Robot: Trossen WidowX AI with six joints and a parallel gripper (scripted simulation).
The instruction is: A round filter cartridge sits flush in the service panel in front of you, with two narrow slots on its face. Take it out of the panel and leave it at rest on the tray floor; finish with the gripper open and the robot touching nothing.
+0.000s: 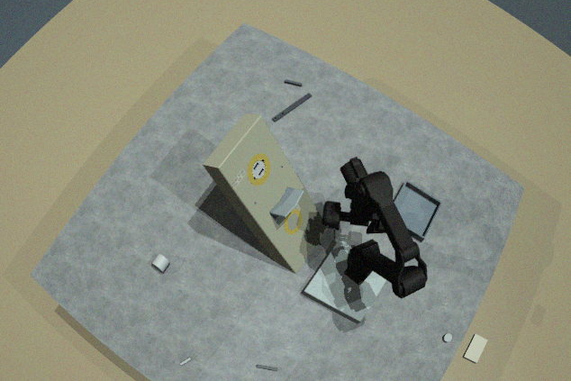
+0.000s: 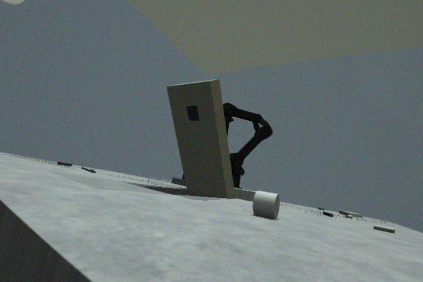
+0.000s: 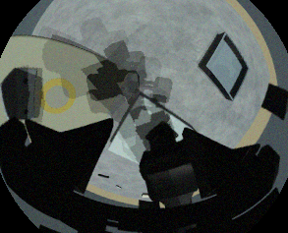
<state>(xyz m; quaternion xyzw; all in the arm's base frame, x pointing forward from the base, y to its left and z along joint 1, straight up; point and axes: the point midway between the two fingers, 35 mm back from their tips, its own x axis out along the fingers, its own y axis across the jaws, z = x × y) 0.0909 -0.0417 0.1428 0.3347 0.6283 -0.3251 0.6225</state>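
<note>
Cartridge (image 1: pixel 258 168) in panel (image 1: pixel 282 183) (image 2: pixel 201 149) (image 3: pixel 18 58), hand (image 1: pixel 339 215) open nr it

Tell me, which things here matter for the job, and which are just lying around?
For the job:
- service panel
- slotted round cartridge, still in it
- pale tray or bluish tray; I cannot tell which

Apparently just lying about:
- white cylinder
- two dark bars
- cream block
</note>
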